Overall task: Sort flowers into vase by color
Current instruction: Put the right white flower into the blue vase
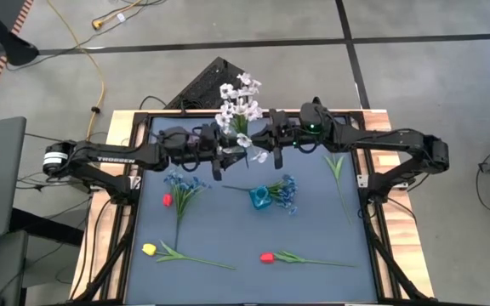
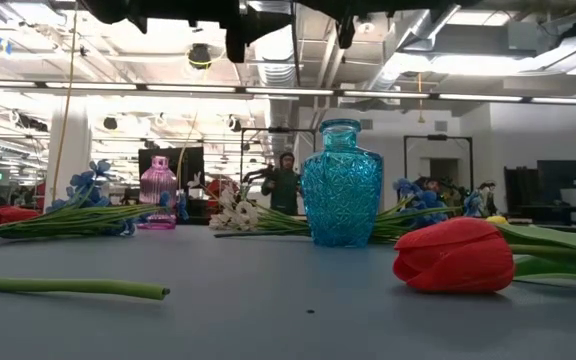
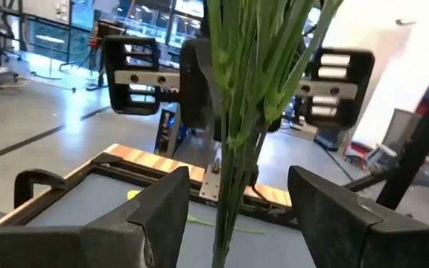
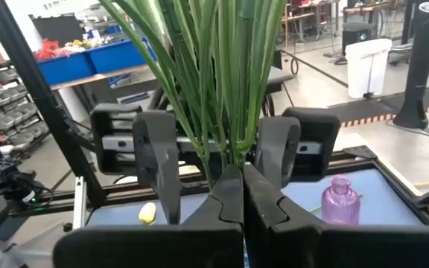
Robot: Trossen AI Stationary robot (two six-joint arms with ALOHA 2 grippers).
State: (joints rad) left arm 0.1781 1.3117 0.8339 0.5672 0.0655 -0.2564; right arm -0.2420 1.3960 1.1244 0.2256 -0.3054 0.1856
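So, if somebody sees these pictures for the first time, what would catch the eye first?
Probably the white flowers, held up in the air over the far edge of the table, where both arms meet. The right claw is shut on their green stems, while the left claw stands open around them. Next comes the blue vase near the table's middle, with a red tulip lying close to the low camera.

Blue vase (image 1: 260, 198) mid-table beside a bunch of blue sprigs (image 1: 286, 192), open mat around the red tulip (image 1: 267, 257)
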